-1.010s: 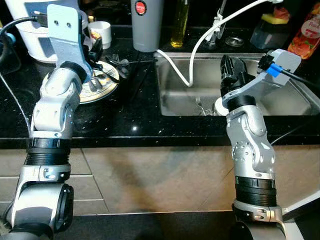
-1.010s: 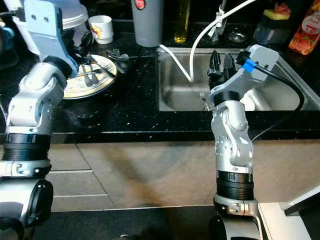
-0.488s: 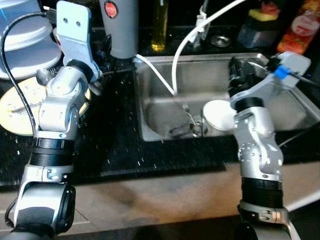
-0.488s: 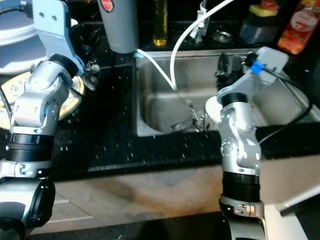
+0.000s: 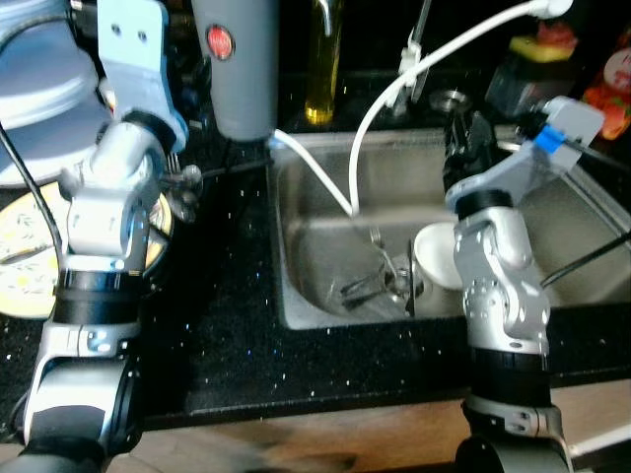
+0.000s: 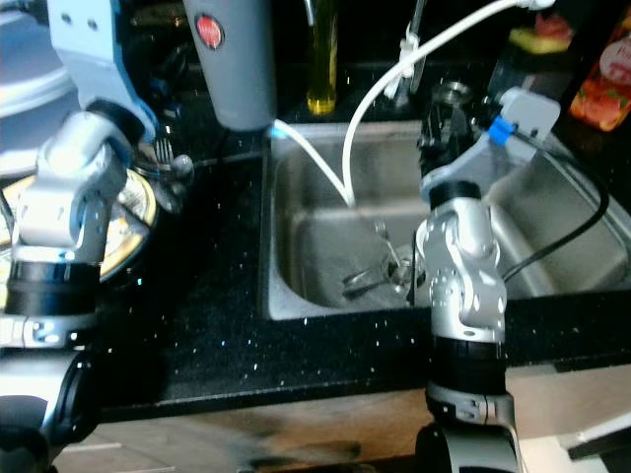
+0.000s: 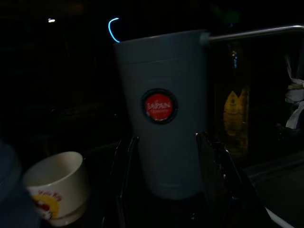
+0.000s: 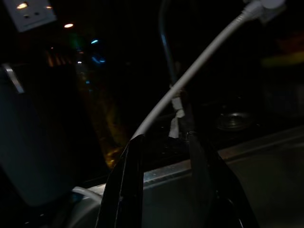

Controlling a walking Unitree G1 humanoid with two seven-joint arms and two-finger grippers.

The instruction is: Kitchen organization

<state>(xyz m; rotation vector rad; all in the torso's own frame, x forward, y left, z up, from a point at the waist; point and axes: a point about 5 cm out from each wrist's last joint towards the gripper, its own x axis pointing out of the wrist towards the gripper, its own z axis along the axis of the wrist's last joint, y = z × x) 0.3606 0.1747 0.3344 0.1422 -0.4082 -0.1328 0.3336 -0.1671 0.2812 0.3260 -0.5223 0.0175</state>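
Steel sink [image 5: 325, 202] holds cutlery [image 5: 380, 281] and a white bowl [image 5: 434, 258] near our right gripper [image 8: 161, 156], fingers parted. Our left gripper [image 7: 166, 156], released, faces the grey tumbler [image 7: 161, 109]; a careless reach could topple it.

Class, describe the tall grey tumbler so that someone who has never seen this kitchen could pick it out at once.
Start at the steel sink set in the black counter. Just behind the sink's back left corner stands the grey tumbler, with a bottle of yellow oil beside it. It alone carries a round red badge on its side.
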